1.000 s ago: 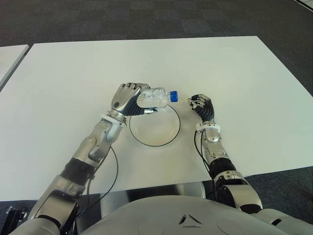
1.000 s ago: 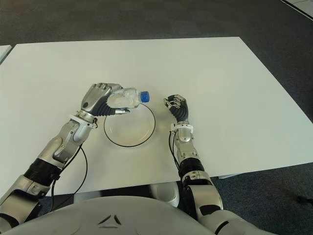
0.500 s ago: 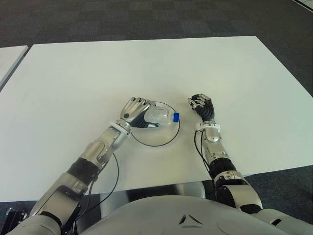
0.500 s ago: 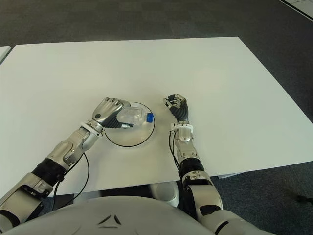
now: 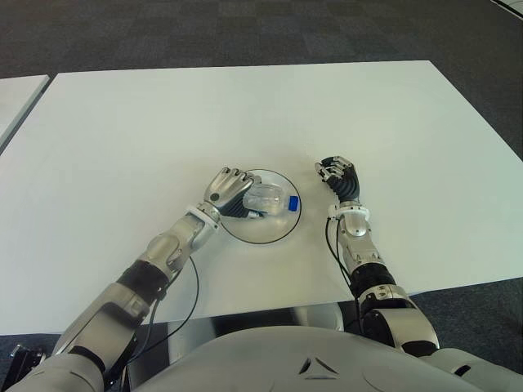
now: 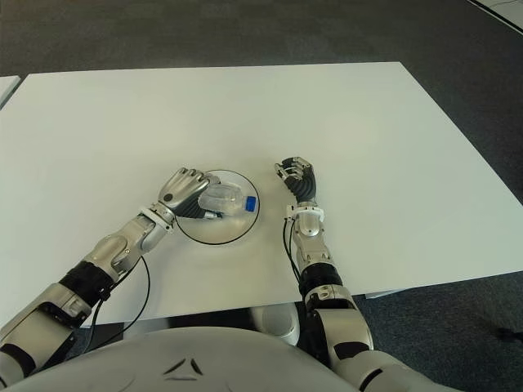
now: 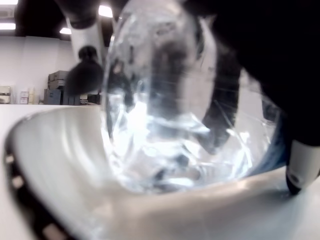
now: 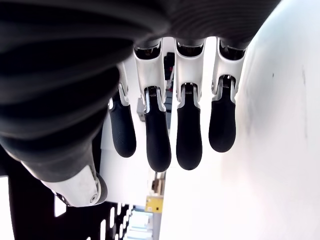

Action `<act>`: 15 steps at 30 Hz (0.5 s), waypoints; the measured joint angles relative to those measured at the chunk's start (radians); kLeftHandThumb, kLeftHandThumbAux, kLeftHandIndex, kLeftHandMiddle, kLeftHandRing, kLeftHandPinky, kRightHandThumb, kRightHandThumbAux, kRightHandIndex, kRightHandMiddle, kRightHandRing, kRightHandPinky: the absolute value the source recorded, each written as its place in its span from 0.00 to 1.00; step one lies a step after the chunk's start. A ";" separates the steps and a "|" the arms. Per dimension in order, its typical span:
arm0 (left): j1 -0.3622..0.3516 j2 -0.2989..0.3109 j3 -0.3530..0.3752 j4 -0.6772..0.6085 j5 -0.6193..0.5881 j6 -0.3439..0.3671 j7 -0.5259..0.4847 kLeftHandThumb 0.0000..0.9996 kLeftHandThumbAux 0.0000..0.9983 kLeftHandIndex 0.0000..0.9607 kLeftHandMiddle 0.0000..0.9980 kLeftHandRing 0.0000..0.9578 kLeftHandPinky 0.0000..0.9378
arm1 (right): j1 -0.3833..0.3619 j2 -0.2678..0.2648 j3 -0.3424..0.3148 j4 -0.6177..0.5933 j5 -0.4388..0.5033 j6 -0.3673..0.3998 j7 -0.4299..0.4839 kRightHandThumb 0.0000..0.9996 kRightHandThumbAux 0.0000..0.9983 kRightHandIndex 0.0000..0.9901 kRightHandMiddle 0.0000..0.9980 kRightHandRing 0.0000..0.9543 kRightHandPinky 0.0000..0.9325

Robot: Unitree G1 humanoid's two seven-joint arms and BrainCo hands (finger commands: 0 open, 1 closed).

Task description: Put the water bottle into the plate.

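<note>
A clear water bottle (image 5: pixel 268 200) with a blue cap lies on its side inside the clear plate (image 5: pixel 270 230), which has a dark rim and sits on the white table (image 5: pixel 122 139). My left hand (image 5: pixel 231 190) is at the plate's left side with its fingers curled around the bottle's body. The left wrist view shows the bottle (image 7: pixel 175 110) low in the plate (image 7: pixel 45 165), with dark fingers (image 7: pixel 300 172) around it. My right hand (image 5: pixel 337 173) shows just to the right of the plate, fingers relaxed and holding nothing.
The white table stretches wide on every side of the plate. Its front edge runs close below my forearms. Dark carpet lies beyond the far edge, and a corner of another white table (image 5: pixel 16 94) shows at far left.
My left hand has carried the bottle down from above the plate's far left rim into the plate. The right hand has stayed in place.
</note>
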 measured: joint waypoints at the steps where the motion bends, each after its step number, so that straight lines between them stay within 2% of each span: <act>1: 0.000 -0.001 0.000 0.002 -0.003 0.000 -0.001 0.85 0.66 0.42 0.57 0.76 0.74 | 0.000 0.000 0.000 0.000 0.000 0.000 0.000 0.71 0.73 0.43 0.51 0.54 0.58; 4: -0.001 -0.003 0.001 0.005 -0.019 0.000 -0.012 0.85 0.67 0.42 0.57 0.72 0.68 | 0.000 -0.001 0.000 0.000 0.000 0.000 0.000 0.71 0.73 0.43 0.51 0.54 0.58; 6: -0.002 -0.003 0.002 0.006 -0.033 0.000 -0.028 0.84 0.67 0.41 0.52 0.57 0.57 | 0.000 -0.002 0.000 0.000 0.000 0.000 0.000 0.71 0.73 0.43 0.51 0.54 0.57; 9: -0.010 -0.001 0.001 0.006 -0.054 -0.005 -0.069 0.74 0.60 0.24 0.32 0.35 0.37 | 0.000 -0.003 0.000 0.000 0.000 0.000 0.001 0.71 0.73 0.43 0.51 0.54 0.57; 15: -0.039 0.005 -0.005 0.028 -0.061 -0.024 -0.093 0.64 0.60 0.08 0.14 0.14 0.15 | 0.000 -0.004 0.004 -0.002 -0.002 0.000 0.003 0.71 0.73 0.43 0.51 0.55 0.59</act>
